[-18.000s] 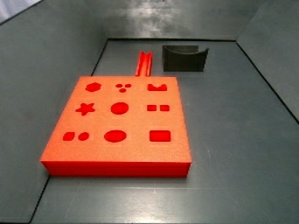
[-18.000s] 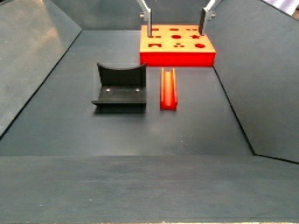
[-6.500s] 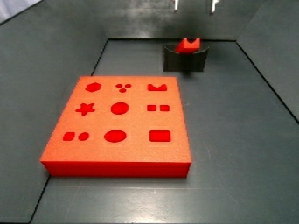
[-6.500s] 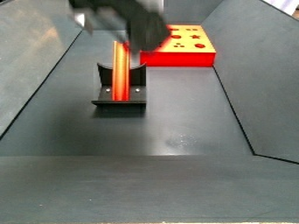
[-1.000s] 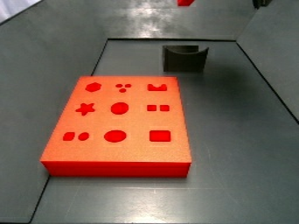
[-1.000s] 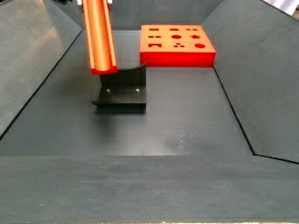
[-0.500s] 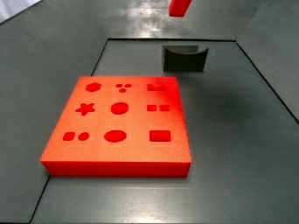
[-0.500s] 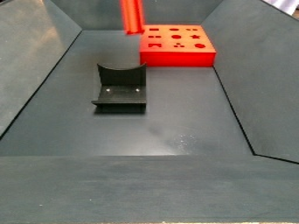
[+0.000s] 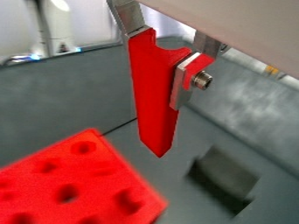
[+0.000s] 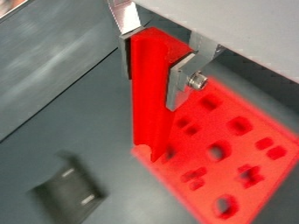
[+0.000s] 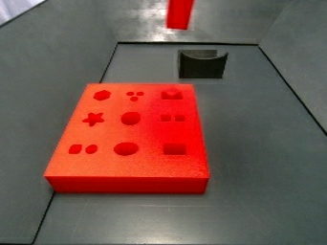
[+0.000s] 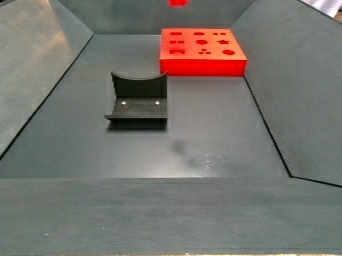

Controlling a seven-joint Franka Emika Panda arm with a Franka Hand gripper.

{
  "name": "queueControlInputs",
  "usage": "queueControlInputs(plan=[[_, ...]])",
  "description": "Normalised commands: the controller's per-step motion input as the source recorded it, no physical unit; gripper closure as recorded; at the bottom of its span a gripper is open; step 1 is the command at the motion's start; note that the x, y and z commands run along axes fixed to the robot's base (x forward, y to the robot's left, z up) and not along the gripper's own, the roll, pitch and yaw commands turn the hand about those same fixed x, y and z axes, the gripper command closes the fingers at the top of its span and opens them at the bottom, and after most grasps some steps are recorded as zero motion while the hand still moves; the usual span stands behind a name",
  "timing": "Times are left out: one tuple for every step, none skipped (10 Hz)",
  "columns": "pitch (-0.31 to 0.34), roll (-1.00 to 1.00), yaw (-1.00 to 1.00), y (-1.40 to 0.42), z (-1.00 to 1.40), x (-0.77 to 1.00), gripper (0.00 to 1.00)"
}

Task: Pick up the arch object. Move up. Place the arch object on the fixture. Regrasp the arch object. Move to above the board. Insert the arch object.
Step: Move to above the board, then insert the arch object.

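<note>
The arch object [image 9: 152, 96] is a long red bar that hangs upright in my gripper [image 9: 158, 61], which is shut on its upper end between the silver fingers [image 9: 187, 80]. Both wrist views show this grip, with the gripper [image 10: 152, 66] on the bar [image 10: 149, 105]. The bar's lower end is over the edge of the orange-red board [image 10: 246, 149], well above it. In a side view only the bar's lower end [image 11: 181, 12] shows, high above the board [image 11: 128, 167]. The dark fixture [image 11: 202, 63] stands empty behind the board. The gripper is out of both side views.
The board [image 12: 203, 65] and fixture [image 12: 138, 100] stand on the dark grey floor of a bin with sloping walls [image 12: 54, 70]. The bar's tip [image 12: 177, 3] shows at the frame's upper edge. The fixture also shows in a wrist view [image 9: 228, 179].
The bar, held upright in the gripper, has moved from above the fixture towards the board. Its shadow now falls on the board's far right part.
</note>
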Motion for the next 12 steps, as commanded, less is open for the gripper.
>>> queueControlInputs(plan=[[-0.105, -0.9, -0.2, -0.59, 0.25, -0.46, 1.0], [-0.069, -0.6, -0.12, -0.27, 0.11, -0.25, 1.0], [-0.044, -0.41, -0.06, -0.12, 0.04, -0.13, 1.0], [-0.027, -0.31, -0.04, -0.08, 0.03, -0.09, 1.0], [-0.004, 0.0, 0.0, 0.0, 0.09, -0.03, 1.0], [-0.017, 0.0, 0.0, 0.0, -0.01, 0.0, 1.0], [-0.067, -0.02, 0.0, 0.0, -0.07, 0.0, 1.0], [-0.053, -0.03, 0.0, 0.19, -0.46, 0.2, 1.0], [-0.094, -0.02, 0.02, 0.47, -0.79, 0.25, 1.0], [-0.154, -0.04, 0.0, 0.41, -0.79, 0.17, 1.0], [-0.251, -0.16, 0.0, 0.27, -0.57, 0.11, 1.0], [-0.236, -0.24, 0.0, 0.21, -0.52, 0.0, 1.0]])
